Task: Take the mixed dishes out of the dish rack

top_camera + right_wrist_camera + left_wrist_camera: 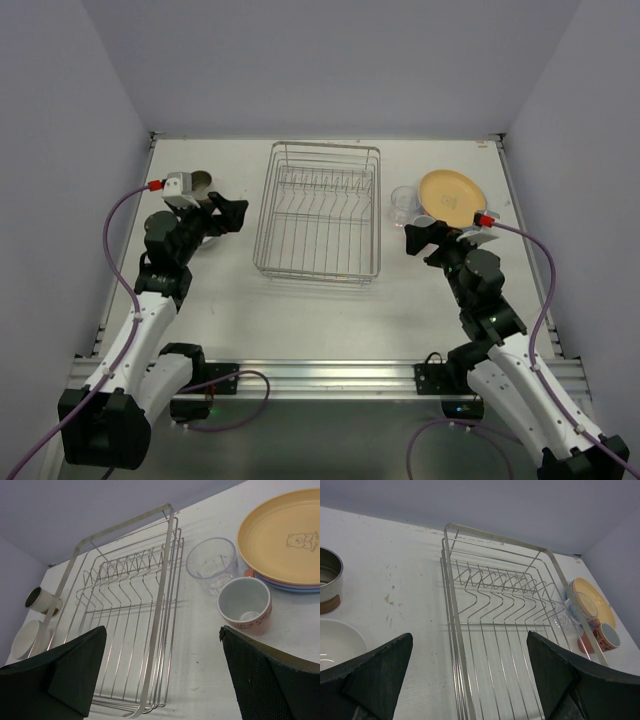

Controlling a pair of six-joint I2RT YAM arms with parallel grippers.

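- On the yellow-orange plate (272, 540): a small drawn bear near the centre, with no words that can be read.
- On the salmon-pink mug (245, 605): dark print along its side, too small to read.

White table (320, 310), matte top, a few small dark scuffs (387, 597) on the table's left half. Pale lilac-grey back wall (330, 60) stands at the table's far edge, and matching side walls rise from the table's left (60, 150) and right (590, 120) edges. Slotted aluminium rail (330, 378) runs along the table's near edge. Dark grey floor (330, 440) shows just beyond that near edge
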